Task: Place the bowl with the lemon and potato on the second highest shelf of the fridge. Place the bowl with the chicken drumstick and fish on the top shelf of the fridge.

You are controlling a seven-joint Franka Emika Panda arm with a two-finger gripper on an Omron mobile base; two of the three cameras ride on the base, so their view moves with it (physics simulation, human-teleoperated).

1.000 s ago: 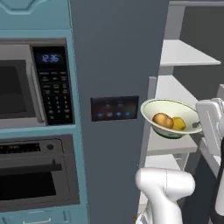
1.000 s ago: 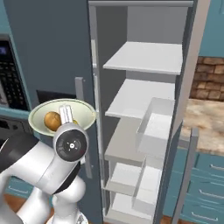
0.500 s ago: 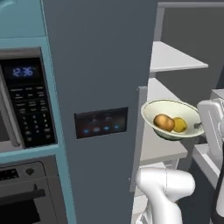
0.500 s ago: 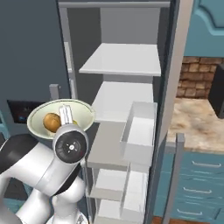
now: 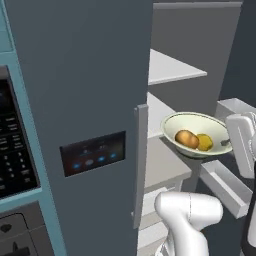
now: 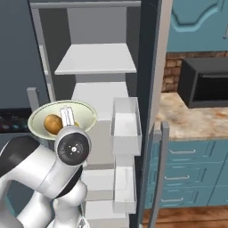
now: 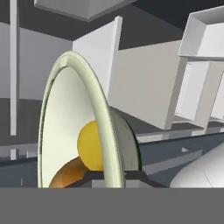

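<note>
— two things ride in our bowl (image 5: 194, 134): the lemon (image 5: 204, 142) and the potato (image 5: 186, 139), side by side at the bottom.
— where do we have it?
— in the air, in front of the open fridge (image 6: 95, 31), about level with the second shelf (image 6: 98, 95) and not yet over it. we carry it level so nothing rolls out.
— and the gripper (image 7: 109, 176)?
— pinched on the bowl's near rim, one finger on each side of the wall, judging by the hand view. a rim hold leaves the base free to land flat.
— top shelf (image 6: 97, 59)?
— bare. we judge it best left for the other bowl, so ours goes below it, past the door bin (image 6: 124, 125).
</note>
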